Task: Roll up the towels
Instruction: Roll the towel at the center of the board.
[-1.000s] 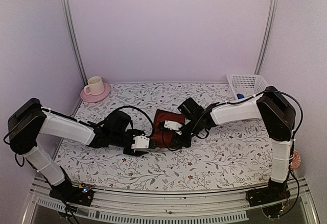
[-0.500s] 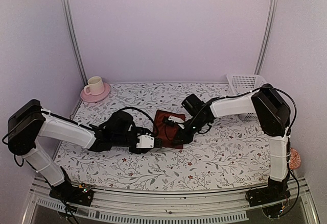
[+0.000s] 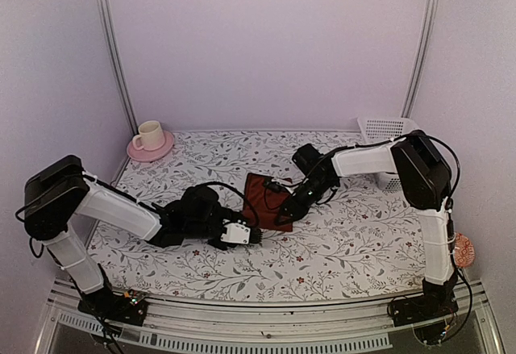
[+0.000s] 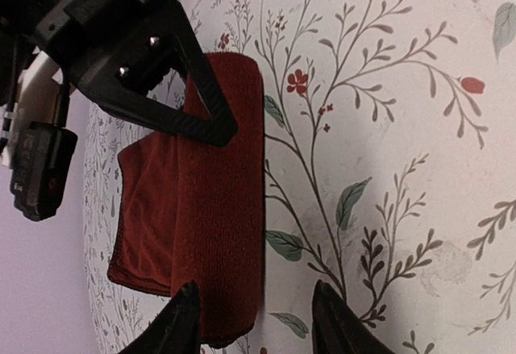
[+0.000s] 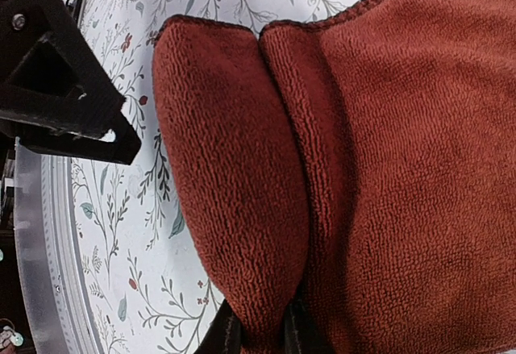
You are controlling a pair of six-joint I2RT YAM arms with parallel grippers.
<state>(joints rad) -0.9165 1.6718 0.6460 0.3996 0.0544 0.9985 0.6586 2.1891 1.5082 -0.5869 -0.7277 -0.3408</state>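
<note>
The dark maroon towel (image 3: 260, 193) lies mid-table on the floral cover, its near edge rolled into a thick fold (image 4: 230, 201). My right gripper (image 5: 262, 334) is shut on that fold (image 5: 234, 209) and pinches its end between both fingers. In the top view the right gripper (image 3: 284, 209) sits at the towel's near right corner. My left gripper (image 4: 256, 326) is open at the roll's other end, with one fingertip (image 4: 185, 318) over the cloth and the other on the bare cover. Seen from above, the left gripper (image 3: 248, 234) is just in front of the towel.
A cream cup on a pink saucer (image 3: 150, 139) stands at the back left. A white basket (image 3: 389, 132) sits at the back right, partly behind the right arm. A metal rail (image 3: 258, 310) runs along the near edge. Walls close in on three sides.
My left gripper has slid right to the towel's near end and its jaws have narrowed. My right gripper has shifted slightly away and right, still gripping the fold.
</note>
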